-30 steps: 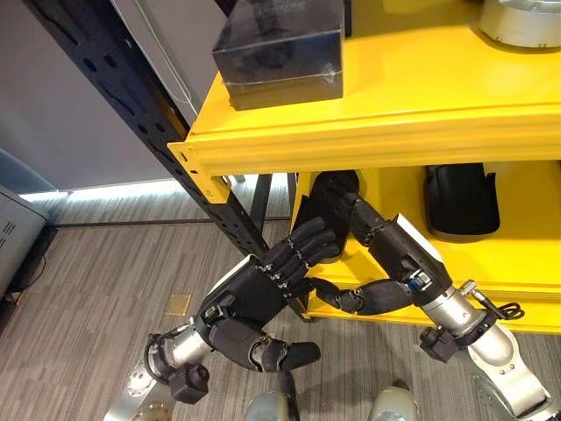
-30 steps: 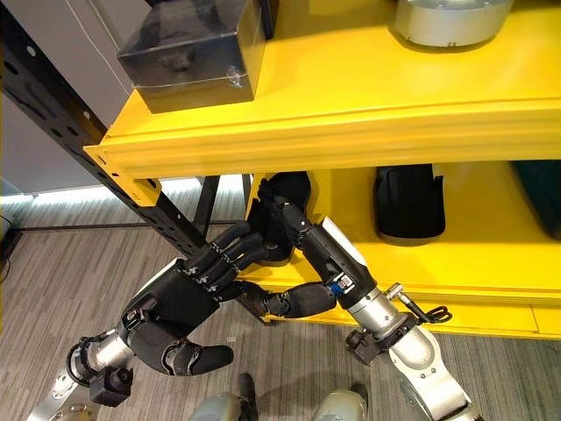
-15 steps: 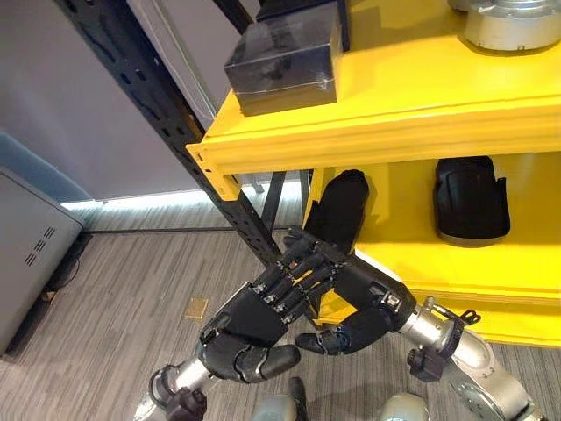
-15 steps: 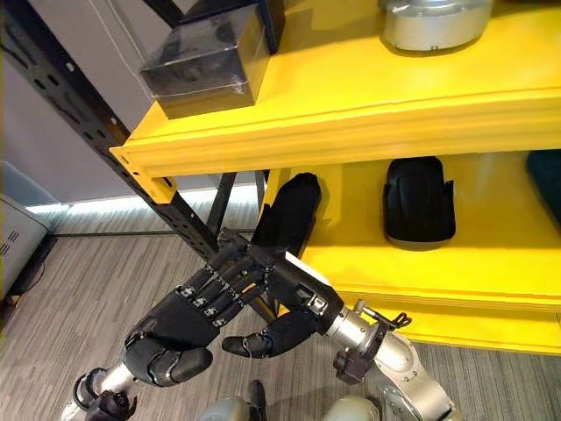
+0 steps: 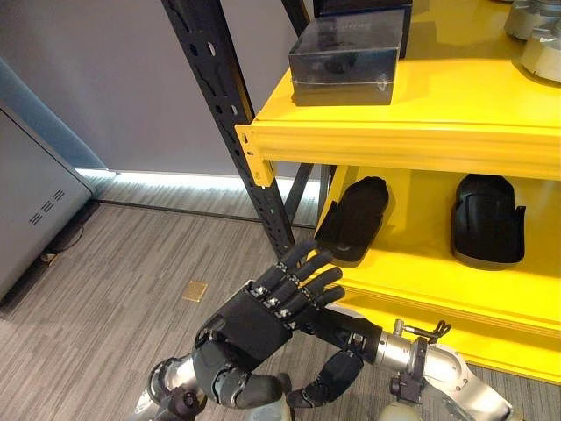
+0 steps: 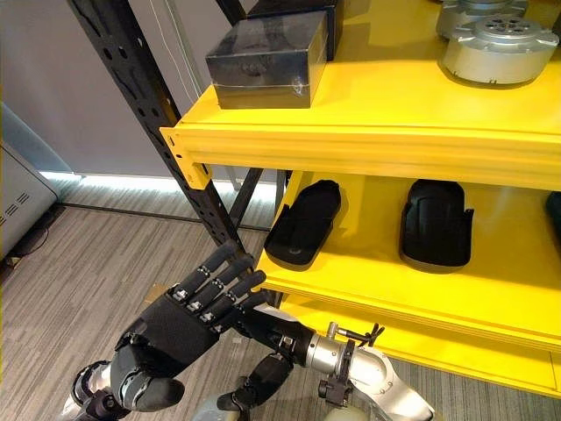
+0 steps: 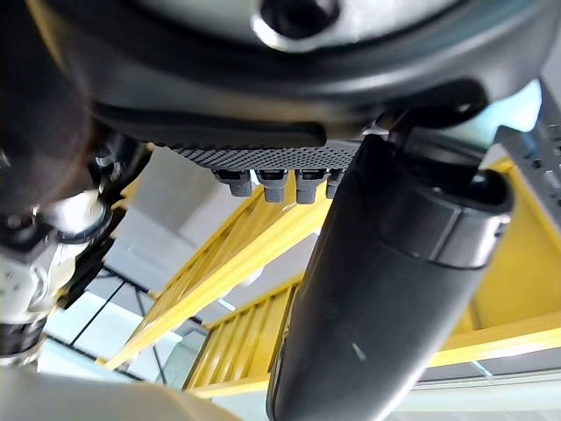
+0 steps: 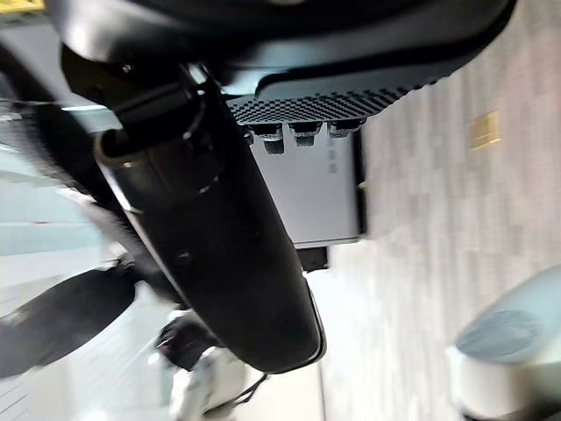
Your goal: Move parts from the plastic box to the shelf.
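Our left hand (image 5: 254, 320) and right hand (image 5: 337, 373) hang empty, fingers relaxed — the black part (image 5: 355, 219) just beyond them already rests on the yellow shelf (image 5: 412, 263).

Glossy yellow metal shelf (image 6: 368, 140); matt black parts (image 6: 302, 224).
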`<state>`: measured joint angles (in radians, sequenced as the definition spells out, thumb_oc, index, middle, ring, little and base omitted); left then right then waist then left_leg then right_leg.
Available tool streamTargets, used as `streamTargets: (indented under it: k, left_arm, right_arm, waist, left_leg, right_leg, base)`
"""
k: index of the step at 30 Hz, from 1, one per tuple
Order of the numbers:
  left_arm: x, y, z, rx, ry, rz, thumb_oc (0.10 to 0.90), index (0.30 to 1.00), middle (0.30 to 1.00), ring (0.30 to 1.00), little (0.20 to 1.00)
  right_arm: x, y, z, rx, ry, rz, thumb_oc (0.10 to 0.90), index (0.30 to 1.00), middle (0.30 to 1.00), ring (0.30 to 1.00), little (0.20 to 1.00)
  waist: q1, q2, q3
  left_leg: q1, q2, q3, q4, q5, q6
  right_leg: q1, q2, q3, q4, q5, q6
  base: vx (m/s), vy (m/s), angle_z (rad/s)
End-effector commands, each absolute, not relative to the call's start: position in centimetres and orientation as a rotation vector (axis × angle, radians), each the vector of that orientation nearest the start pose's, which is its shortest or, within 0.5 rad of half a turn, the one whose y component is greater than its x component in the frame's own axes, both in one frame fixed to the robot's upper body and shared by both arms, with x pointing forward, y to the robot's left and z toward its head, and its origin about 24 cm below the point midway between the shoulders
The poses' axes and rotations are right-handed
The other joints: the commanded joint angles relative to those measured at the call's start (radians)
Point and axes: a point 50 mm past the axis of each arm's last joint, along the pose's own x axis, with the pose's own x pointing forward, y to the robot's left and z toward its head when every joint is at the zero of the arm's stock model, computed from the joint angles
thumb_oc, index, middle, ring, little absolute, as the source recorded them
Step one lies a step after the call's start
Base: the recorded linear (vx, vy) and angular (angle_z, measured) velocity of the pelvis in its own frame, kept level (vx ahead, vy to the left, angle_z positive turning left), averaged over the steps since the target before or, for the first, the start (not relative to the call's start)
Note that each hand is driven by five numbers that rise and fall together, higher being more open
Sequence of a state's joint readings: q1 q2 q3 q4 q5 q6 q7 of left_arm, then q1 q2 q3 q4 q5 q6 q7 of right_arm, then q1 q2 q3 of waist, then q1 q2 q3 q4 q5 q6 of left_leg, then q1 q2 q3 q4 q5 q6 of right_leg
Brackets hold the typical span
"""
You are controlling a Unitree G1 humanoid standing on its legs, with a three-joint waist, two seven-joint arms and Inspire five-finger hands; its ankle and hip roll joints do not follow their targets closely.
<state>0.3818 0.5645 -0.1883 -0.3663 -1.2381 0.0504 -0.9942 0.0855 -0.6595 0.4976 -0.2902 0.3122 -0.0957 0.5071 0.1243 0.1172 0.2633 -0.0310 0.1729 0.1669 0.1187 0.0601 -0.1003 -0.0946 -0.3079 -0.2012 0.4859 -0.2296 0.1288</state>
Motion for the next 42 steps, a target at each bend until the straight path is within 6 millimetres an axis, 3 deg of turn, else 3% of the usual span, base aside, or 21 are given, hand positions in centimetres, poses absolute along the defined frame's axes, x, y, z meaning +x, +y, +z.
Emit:
streamTargets:
  k: [1, 11, 19, 24, 35, 42]
  left_arm:
    - [14.5, 15.5, 11.0, -0.821, -0.305, -1.314, 0.900, 1.000, 1.000, 1.000, 1.000]
    - [14.8, 15.5, 10.0, -0.848, -0.228, -1.324, 0.900, 1.000, 1.000, 1.000, 1.000]
    - [14.1, 17.7, 7.9, -0.925, -0.150, -1.167, 0.900, 1.000, 1.000, 1.000, 1.000]
    - [12.9, 18.7, 6.2, -0.902, -0.007, -1.126, 0.900, 1.000, 1.000, 1.000, 1.000]
    - [11.9, 18.7, 5.2, -0.874, 0.066, -1.180, 0.900, 1.000, 1.000, 1.000, 1.000]
    - [12.7, 18.6, 7.0, -0.803, -0.026, -1.296, 0.900, 1.000, 1.000, 1.000, 1.000]
  right_arm:
    - [20.5, -11.2, 10.6, -0.279, -0.295, 1.005, 0.900, 1.000, 1.000, 1.000, 1.000]
    - [23.0, -14.4, 10.4, -0.362, -0.306, 0.768, 0.900, 1.000, 1.000, 1.000, 1.000]
    - [22.7, -16.9, 11.0, -0.355, -0.354, 0.644, 0.900, 1.000, 1.000, 1.000, 1.000]
    - [22.7, -18.1, 11.5, -0.346, -0.357, 0.601, 0.900, 1.000, 1.000, 1.000, 1.000]
    - [23.6, -17.5, 13.3, -0.366, -0.458, 0.608, 0.900, 1.000, 1.000, 1.000, 1.000]
    - [24.4, -16.6, 14.3, -0.431, -0.471, 0.666, 0.900, 1.000, 1.000, 1.000, 1.000]
  waist:
    - [0.010, -0.008, 0.023]
    - [0.010, -0.011, 0.080]
    - [0.002, -0.012, 0.098]
    - [0.006, -0.007, 0.097]
    - [0.015, -0.006, 0.105]
    - [0.019, 0.002, 0.115]
  left_leg:
    - [-0.003, 0.060, -0.003, 0.068, -0.074, 0.011]
    - [-0.055, 0.064, -0.011, 0.080, -0.061, 0.009]
    - [-0.065, 0.068, -0.002, 0.092, -0.062, 0.011]
    - [-0.061, 0.066, 0.002, 0.096, -0.065, 0.014]
    - [-0.066, 0.069, 0.003, 0.110, -0.068, 0.018]
    - [-0.078, 0.069, 0.004, 0.113, -0.064, 0.017]
  right_leg:
    - [0.062, 0.010, -0.065, -0.040, 0.018, -0.042]
    - [0.032, 0.031, -0.069, -0.036, 0.022, -0.047]
    - [0.022, 0.038, -0.065, -0.030, 0.020, -0.048]
    - [0.022, 0.036, -0.065, -0.023, 0.016, -0.045]
    - [0.020, 0.042, -0.070, -0.001, 0.007, -0.041]
    - [0.004, 0.043, -0.071, 0.016, 0.005, -0.043]
  base:
    - [-0.03, -0.063, 0.05]
    - [-0.06, -0.049, 0.01]
    - [-0.01, -0.005, 0.00]
    - [0.00, 0.000, 0.00]
    - [0.00, 0.000, 0.00]
    - [0.00, 0.002, 0.02]
